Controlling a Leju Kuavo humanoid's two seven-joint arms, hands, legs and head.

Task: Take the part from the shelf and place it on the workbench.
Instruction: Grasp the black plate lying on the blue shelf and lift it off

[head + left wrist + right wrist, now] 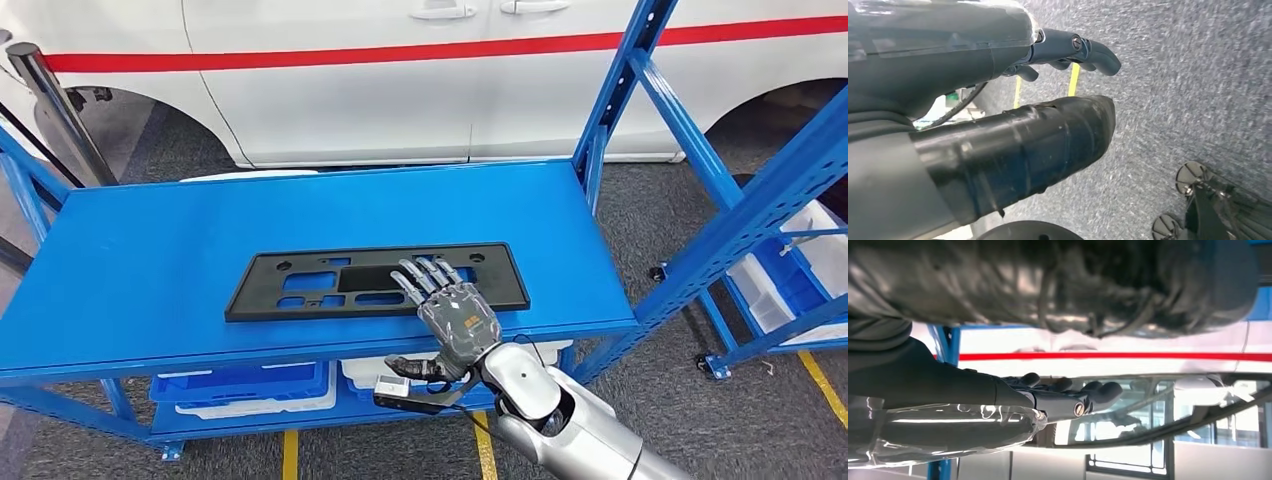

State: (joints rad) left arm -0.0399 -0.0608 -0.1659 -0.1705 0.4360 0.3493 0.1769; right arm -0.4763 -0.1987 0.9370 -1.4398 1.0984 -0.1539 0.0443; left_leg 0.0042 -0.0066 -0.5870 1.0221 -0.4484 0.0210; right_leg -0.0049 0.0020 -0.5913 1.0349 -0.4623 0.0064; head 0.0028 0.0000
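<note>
While its fingers lay flat on the part, the right hand gripped nothing.

Spread and extended, the right hand's fingers rested on top of the part right of its middle, the thumb hanging below the shelf edge, so the hand was touching the part rather than holding it. That part, a flat black panel with several cut-outs, lay lengthwise on the shelf's top board, near the front edge. Under the shelf's top board sat blue and white bins. Behind the shelf stood a white car with a red stripe. Down by the grey floor, the left hand hung with fingers extended, holding nothing.
</note>
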